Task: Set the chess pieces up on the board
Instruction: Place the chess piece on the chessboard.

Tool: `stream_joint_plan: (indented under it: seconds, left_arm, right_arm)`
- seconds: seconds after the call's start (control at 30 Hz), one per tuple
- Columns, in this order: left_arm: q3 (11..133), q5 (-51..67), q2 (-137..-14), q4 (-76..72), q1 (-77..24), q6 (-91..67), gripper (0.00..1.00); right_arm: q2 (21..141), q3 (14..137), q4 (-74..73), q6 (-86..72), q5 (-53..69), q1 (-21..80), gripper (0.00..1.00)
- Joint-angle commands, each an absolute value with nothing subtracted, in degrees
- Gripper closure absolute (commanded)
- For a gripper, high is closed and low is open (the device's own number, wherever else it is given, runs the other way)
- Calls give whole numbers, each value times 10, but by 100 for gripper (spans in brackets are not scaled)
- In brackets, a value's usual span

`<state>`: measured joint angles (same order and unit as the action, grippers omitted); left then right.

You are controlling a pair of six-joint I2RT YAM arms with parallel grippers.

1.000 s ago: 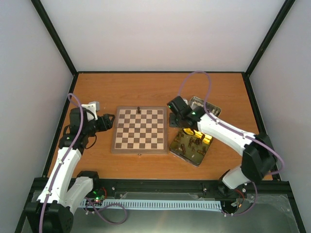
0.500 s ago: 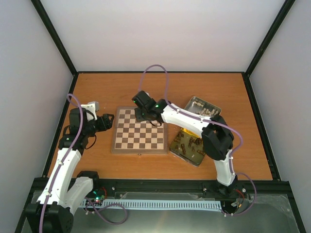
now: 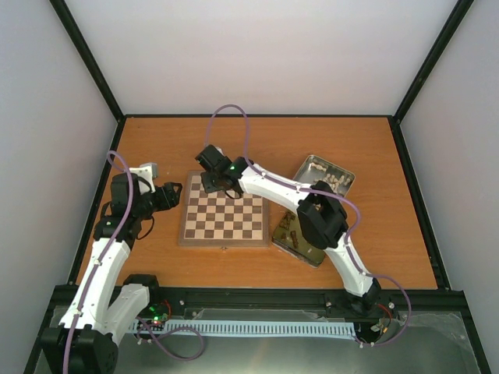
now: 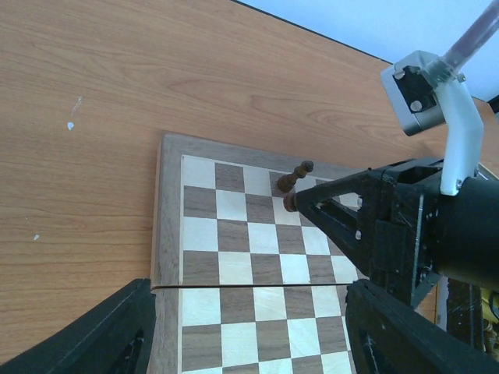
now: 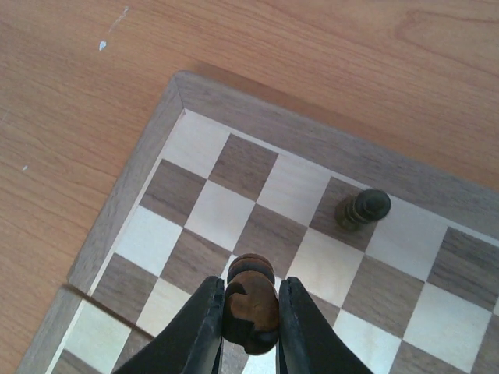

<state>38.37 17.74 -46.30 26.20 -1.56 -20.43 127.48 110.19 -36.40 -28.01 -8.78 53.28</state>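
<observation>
Over the far left squares of the board (image 5: 129, 204), the right gripper (image 5: 251, 312) clenched a dark piece (image 5: 251, 298), with the standing piece (image 5: 362, 209) near on its right.

Board (image 5: 312, 132) bears one standing dark piece (image 5: 363, 209); second piece (image 5: 251, 300) held above.

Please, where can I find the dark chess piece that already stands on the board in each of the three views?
Top view: not visible; the right arm covers that part of the board, its far row.
Left wrist view: the standing piece is just above the centre, on the far row.
Right wrist view: it is right of the centre, above the held piece.
Shared landmark: the board's far-left corner.
</observation>
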Motion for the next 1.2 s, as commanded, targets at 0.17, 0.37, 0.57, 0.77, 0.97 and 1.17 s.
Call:
stream_joint_plan:
  seconds: [0.17,0.37,0.57,0.77,0.97,1.17]
  left_arm:
    - [396,124,-454,273,-16,-221,33]
    - [396,101,-444,280,-15,-228,33]
    - [393,89,-432,281,-15,-233,32]
    - [393,92,-434,280,-16,-233,32]
    - [392,91,-435,280,-16,-233,32]
    - [392,91,-437,280,-15,-233,32]
  right_arm:
    - [1342,1202,-391,-263,-134,540,85]
    - [1386,1277,-423,-254,-148,540,85]
    - [1401,1290,-440,-254,-164,540,84]
    - [1410,1294,-444,-252,-157,539,84]
    - [1422,1304,-451,-252,-147,539,83]
    - [1435,1310,-450,-248,-149,538,83]
